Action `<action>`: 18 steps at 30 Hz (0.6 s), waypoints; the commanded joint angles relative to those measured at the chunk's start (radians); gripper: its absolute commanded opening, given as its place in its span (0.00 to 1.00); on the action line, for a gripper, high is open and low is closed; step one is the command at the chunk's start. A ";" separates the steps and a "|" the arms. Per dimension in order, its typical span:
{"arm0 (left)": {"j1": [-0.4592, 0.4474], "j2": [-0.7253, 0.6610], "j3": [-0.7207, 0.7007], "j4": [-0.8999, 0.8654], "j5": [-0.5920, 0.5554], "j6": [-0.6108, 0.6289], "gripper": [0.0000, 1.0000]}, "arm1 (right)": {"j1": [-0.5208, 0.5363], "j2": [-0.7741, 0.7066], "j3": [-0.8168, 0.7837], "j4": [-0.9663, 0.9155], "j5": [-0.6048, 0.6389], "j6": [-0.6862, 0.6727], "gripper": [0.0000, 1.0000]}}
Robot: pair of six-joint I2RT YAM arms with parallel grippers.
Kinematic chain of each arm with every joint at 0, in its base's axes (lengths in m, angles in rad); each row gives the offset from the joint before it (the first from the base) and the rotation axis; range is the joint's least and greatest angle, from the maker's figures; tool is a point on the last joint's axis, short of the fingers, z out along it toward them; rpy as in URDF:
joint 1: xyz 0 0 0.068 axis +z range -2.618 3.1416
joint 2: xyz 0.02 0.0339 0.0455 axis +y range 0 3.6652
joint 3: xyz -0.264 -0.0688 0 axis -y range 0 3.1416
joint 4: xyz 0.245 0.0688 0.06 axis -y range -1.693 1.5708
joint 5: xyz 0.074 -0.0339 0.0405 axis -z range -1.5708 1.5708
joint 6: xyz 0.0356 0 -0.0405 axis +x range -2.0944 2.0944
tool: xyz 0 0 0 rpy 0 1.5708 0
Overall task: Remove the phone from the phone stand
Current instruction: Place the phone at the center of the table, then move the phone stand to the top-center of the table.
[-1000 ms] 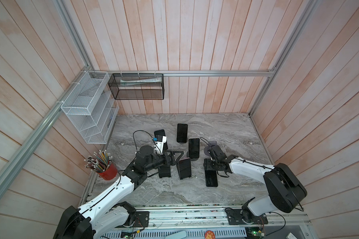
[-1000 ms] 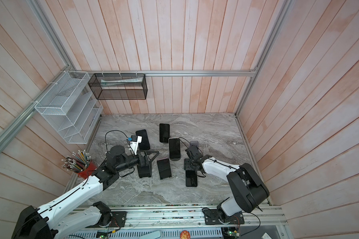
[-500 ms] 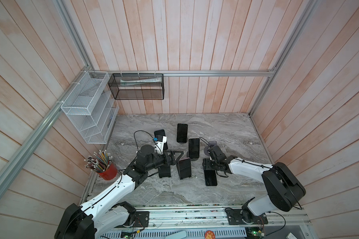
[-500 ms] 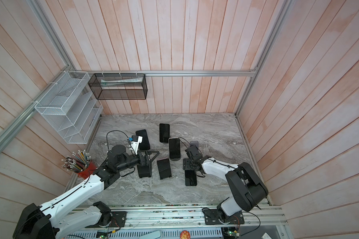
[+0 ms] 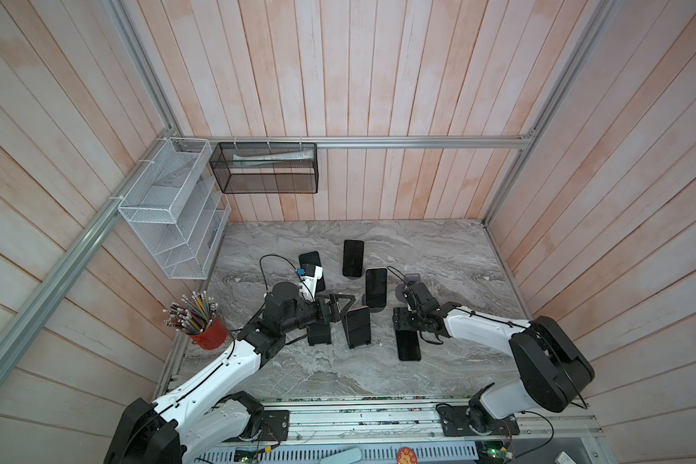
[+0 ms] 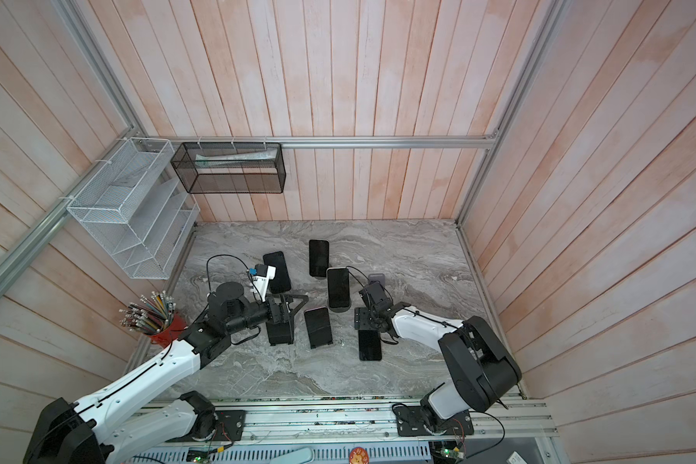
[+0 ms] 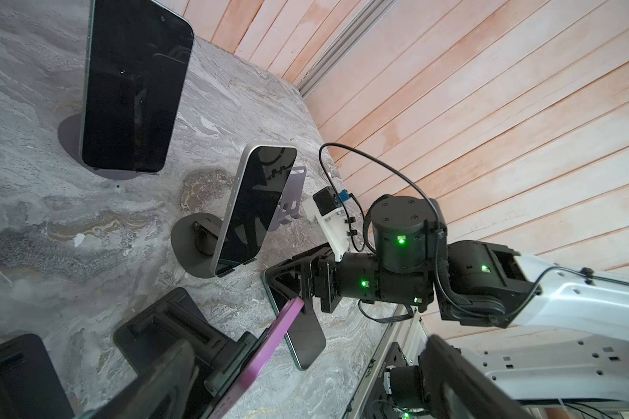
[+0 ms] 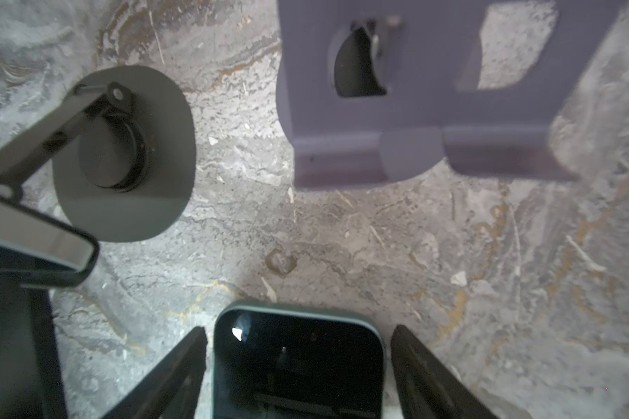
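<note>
A dark phone with a teal rim (image 5: 408, 344) (image 6: 369, 344) lies flat on the marble. My right gripper (image 5: 402, 321) (image 8: 298, 329) is open and low over its far end, with a gap between each finger and the phone (image 8: 298, 362). Just behind that gripper stands an empty purple phone stand (image 5: 408, 280) (image 8: 414, 109). My left gripper (image 5: 340, 307) (image 7: 309, 344) is open beside a pink phone (image 5: 357, 326) (image 7: 269, 344) that leans on a black stand, and it holds nothing.
An empty black stand (image 5: 319, 332) sits under my left wrist. A phone on a round-based stand (image 5: 376, 287) and two more phones (image 5: 353, 258) (image 5: 309, 265) stand further back. A red pencil cup (image 5: 207, 331) is at the left edge.
My right gripper's jaws have spread apart from the flat phone's sides, letting it go, and the gripper has shifted slightly left. The left arm has not moved.
</note>
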 commanded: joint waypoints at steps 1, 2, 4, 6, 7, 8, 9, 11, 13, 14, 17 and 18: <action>0.006 -0.039 0.049 -0.043 0.000 0.017 1.00 | 0.006 -0.064 0.009 -0.072 0.010 -0.006 0.83; 0.006 -0.047 0.056 -0.055 -0.002 0.021 1.00 | 0.009 -0.079 0.012 -0.087 0.008 -0.009 0.83; 0.007 -0.074 0.060 -0.070 -0.014 0.033 1.00 | 0.008 -0.118 0.012 -0.111 0.007 -0.022 0.86; 0.007 -0.101 0.057 -0.073 -0.037 0.040 1.00 | 0.008 -0.155 0.008 -0.137 0.010 -0.032 0.87; 0.007 -0.115 0.057 -0.076 -0.051 0.042 1.00 | 0.008 -0.177 0.012 -0.156 0.005 -0.034 0.87; 0.007 -0.126 0.059 -0.083 -0.060 0.044 1.00 | 0.009 -0.197 0.021 -0.171 -0.001 -0.039 0.87; 0.009 -0.141 0.061 -0.090 -0.071 0.045 1.00 | 0.010 -0.220 0.032 -0.189 -0.005 -0.045 0.87; 0.008 -0.173 0.061 -0.096 -0.095 0.043 1.00 | 0.011 -0.264 0.064 -0.223 0.017 -0.059 0.87; 0.008 -0.212 0.052 -0.096 -0.138 0.039 1.00 | 0.011 -0.302 0.099 -0.236 0.065 -0.071 0.88; 0.010 -0.230 0.046 -0.097 -0.161 0.035 1.00 | 0.010 -0.315 0.102 -0.216 0.091 -0.081 0.89; 0.011 -0.293 0.028 -0.107 -0.259 0.010 1.00 | -0.034 -0.312 0.141 -0.171 0.121 -0.153 0.95; 0.012 -0.315 0.018 -0.109 -0.298 -0.003 1.00 | -0.055 -0.293 0.164 -0.162 0.124 -0.182 0.95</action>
